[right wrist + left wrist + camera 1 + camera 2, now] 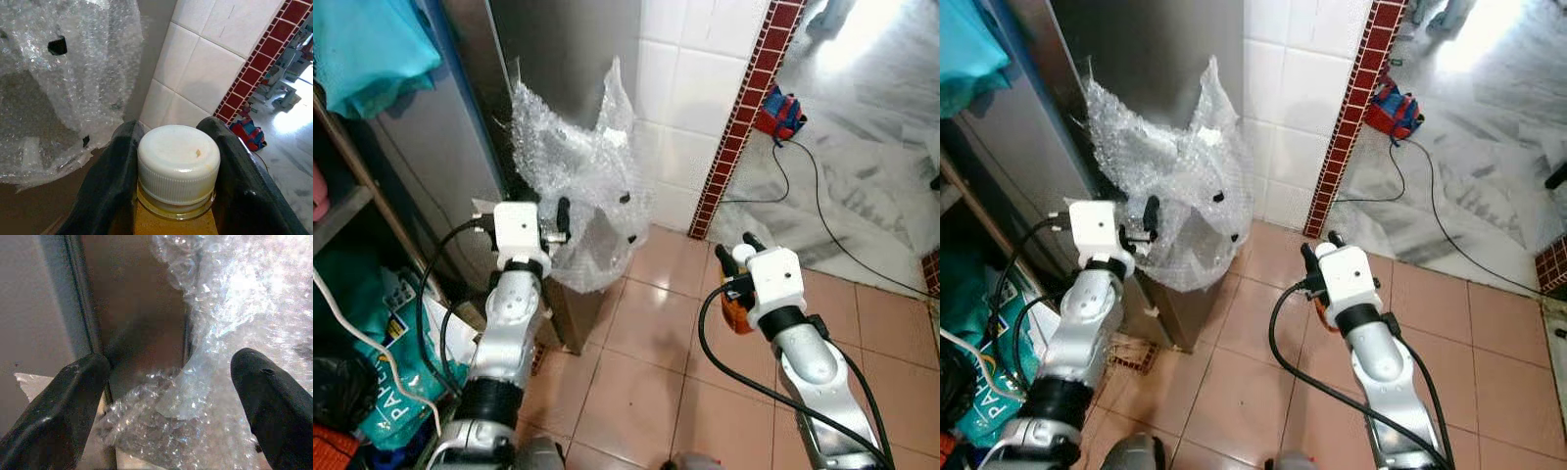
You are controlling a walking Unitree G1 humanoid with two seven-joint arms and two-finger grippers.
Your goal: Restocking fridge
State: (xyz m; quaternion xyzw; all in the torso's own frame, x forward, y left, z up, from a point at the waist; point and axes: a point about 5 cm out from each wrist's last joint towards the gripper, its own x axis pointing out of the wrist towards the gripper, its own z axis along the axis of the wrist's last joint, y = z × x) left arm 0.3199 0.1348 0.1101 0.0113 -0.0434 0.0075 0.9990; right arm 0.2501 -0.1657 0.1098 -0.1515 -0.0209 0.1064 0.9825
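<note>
A stainless-steel fridge (558, 59) stands ahead on my left, its lower corner wrapped in crumpled bubble wrap (582, 166). My left gripper (560, 221) is raised against that wrap; in the left wrist view it (171, 364) stands open, its fingers (63, 406) spread before the fridge's door edge (85, 313) and the wrap (234, 308). My right gripper (736, 247) is held out over the tiled floor, shut on a bottle (177, 166) with a white screw cap and orange-yellow contents. The bottle's orange body (734, 315) shows just below the wrist.
An open shelf (347, 211) with a teal cloth (372, 49) and bags stands at the far left. A white tiled wall (690, 69) with a red brick strip (744, 117) rises beside the fridge. On the marble floor beyond lie a black cable (822, 211) and a red-blue bag (781, 113).
</note>
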